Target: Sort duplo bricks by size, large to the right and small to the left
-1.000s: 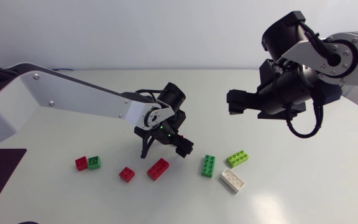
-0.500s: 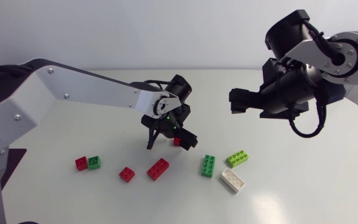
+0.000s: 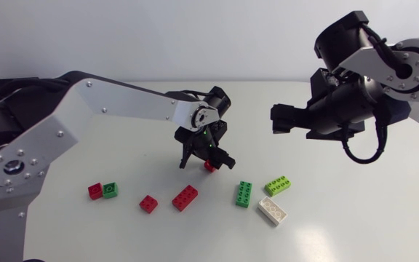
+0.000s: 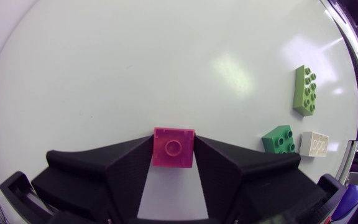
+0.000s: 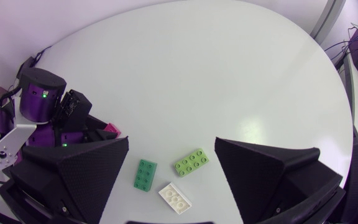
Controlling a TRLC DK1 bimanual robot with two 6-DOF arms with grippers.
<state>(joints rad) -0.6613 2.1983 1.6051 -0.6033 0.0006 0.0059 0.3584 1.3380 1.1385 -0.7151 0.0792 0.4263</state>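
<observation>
The left gripper (image 3: 205, 163) has its fingers clenched on a small red brick (image 4: 173, 147), one on each side, above the middle of the counter (image 3: 326, 196). The pair of small bricks (image 3: 102, 191) lies well to its left, so I judge the carry goes that way. The right gripper (image 3: 278, 118) stands spread and empty, well apart.

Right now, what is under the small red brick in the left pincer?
Only bare white table shows around the small red brick, clamped in the left pincer. The spot directly beneath is covered by the brick itself.
</observation>
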